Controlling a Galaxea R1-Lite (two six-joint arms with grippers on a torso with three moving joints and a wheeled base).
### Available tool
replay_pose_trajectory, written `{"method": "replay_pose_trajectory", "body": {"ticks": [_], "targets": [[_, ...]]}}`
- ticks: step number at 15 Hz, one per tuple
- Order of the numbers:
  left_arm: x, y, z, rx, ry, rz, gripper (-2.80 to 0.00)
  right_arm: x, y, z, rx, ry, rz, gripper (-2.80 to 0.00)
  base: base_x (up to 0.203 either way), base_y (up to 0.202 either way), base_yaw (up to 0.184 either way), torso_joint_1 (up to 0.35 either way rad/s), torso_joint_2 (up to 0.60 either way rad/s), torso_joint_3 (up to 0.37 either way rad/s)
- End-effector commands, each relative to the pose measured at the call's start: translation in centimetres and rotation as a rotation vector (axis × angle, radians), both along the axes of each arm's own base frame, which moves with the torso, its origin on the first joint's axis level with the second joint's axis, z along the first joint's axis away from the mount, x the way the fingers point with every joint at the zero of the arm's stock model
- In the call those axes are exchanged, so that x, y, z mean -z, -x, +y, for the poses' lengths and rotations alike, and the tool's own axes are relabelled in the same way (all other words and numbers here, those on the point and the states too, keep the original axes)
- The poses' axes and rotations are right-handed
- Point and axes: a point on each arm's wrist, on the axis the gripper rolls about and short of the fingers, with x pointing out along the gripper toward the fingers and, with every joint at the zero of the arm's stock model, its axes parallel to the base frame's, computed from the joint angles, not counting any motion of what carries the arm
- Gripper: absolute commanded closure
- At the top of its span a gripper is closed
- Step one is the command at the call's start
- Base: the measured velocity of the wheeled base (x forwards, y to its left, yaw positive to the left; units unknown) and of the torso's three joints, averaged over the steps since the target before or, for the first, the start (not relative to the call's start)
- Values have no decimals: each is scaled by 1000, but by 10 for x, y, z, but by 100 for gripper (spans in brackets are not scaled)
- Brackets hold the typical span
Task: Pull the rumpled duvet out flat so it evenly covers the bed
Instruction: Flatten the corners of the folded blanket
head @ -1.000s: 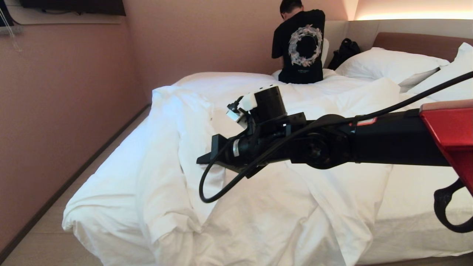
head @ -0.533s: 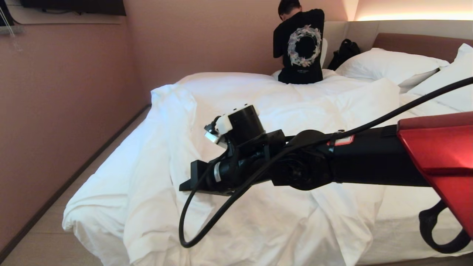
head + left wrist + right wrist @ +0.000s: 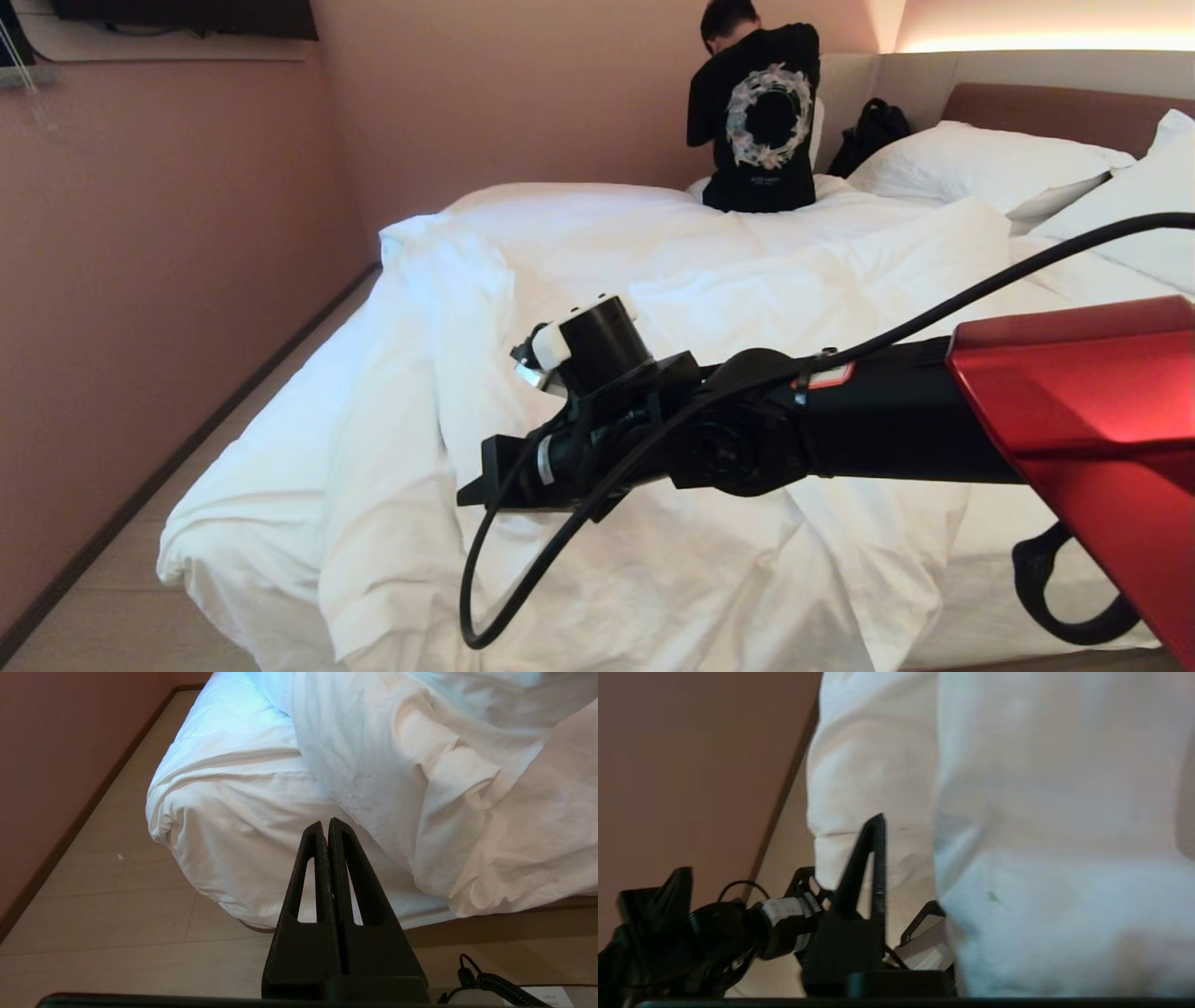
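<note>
Duvet (image 3: 653,280) fills the centre of the head view, bunched toward the left edge of the bed (image 3: 1046,579); my right gripper (image 3: 476,490) hangs over its lower-middle folds. Left wrist view: my left gripper (image 3: 325,828) is pressed shut, empty, at lower centre, clear of the duvet's overhang. Right wrist view: one finger shows, cloth covers the other, so I cannot tell its opening. Recommended: pinch one edge layer, pull low and steady.
</note>
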Motion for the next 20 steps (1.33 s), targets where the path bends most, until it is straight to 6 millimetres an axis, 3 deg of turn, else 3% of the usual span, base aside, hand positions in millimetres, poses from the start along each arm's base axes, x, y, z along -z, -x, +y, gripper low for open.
{"method": "replay_pose_trajectory", "body": {"ticks": [1,6,10,12,15,17,20], "targets": [[0,0,0,0,-1,1,0,0,-2,-2,49,23,-23,-280,0,0,0,0,0,0],[0,0,0,0,-1,-1,0,-24,-9,-26,126,21,-49,-280,0,0,0,0,0,0],[0,0,0,0,-1,1,0,-34,-33,-80,342,104,-69,-280,0,0,0,0,0,0],[0,0,0,0,-1,-1,0,-49,-37,-119,423,109,-85,-280,0,0,0,0,0,0],[0,0,0,0,-1,1,0,-55,-34,-170,512,161,-71,-280,0,0,0,0,0,0],[0,0,0,0,-1,1,0,-53,-28,-188,540,193,-47,-280,0,0,0,0,0,0],[0,0,0,0,-1,1,0,-51,-15,-197,539,225,-16,-280,0,0,0,0,0,0]]}}
